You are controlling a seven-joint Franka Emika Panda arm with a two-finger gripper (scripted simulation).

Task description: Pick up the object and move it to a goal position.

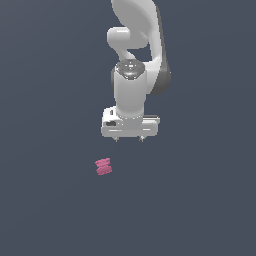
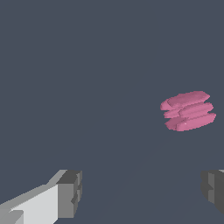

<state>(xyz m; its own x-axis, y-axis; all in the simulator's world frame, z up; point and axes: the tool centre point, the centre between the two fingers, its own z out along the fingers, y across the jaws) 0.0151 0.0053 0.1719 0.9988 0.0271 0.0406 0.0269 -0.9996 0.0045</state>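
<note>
The object (image 1: 103, 166) is a small pink-magenta ridged block with a pinched waist, lying on the dark grey floor. In the exterior view it sits below my gripper (image 1: 129, 139) and toward that view's left, well apart from it. The gripper points down, open, with nothing between its short fingertips. In the wrist view the object (image 2: 188, 110) lies ahead of the two grey fingers (image 2: 70, 194), nearer the other finger (image 2: 213, 190), and outside the gap between them. My gripper (image 2: 141, 192) touches nothing.
The white arm (image 1: 134, 60) rises behind the gripper toward the top of the exterior view. The plain dark grey floor (image 1: 50, 200) fills everything else in view.
</note>
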